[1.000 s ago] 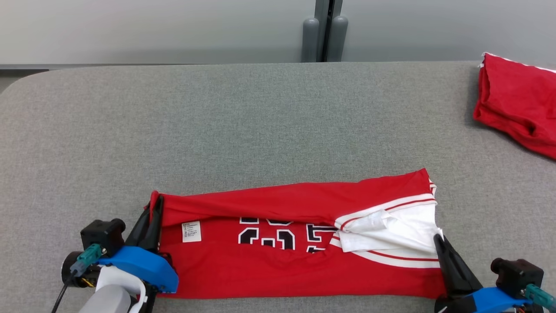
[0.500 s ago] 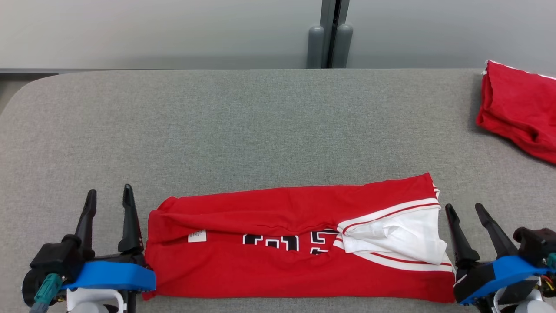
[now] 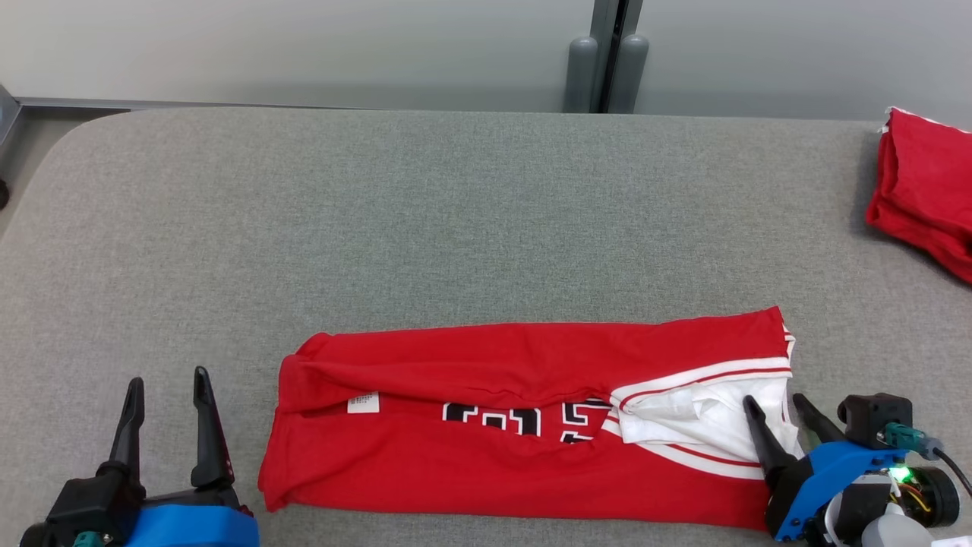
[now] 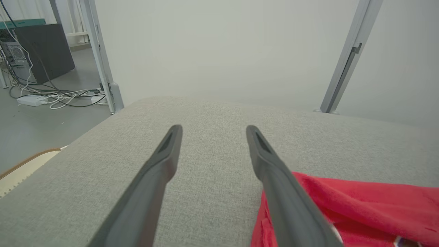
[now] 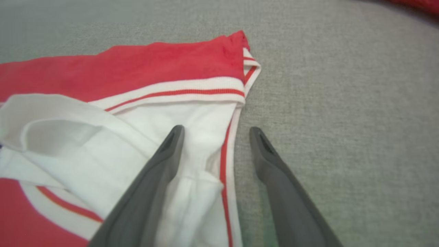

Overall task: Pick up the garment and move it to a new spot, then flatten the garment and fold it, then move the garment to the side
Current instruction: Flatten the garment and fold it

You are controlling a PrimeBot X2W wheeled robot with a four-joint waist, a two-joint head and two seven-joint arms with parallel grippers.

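**Position.** The garment [image 3: 524, 425] is lying folded into a long band near the front edge of the worktop [image 3: 456, 213].

**Hands.** The left hand [image 3: 168, 375] is standing wide open and holding nothing, just beside the band's left end. The right hand [image 3: 773, 398] is likewise gaping and empty. It is straddling the band's right edge, with one finger over the bunched white layer.

**Risks.**
- In my judgement, that finger is threatening to snag the loose white cloth and pull the fold apart.
- Sliding the band sideways is risking a slip off the near edge.

**Surroundings.** Grey felt-like fabric is covering the worktop, and a second red cloth [image 3: 923, 197] is sitting at its far right. A pale wall [image 3: 304, 45] is standing behind, and cables [image 4: 61, 99] are trailing across the floor [image 4: 34, 130].
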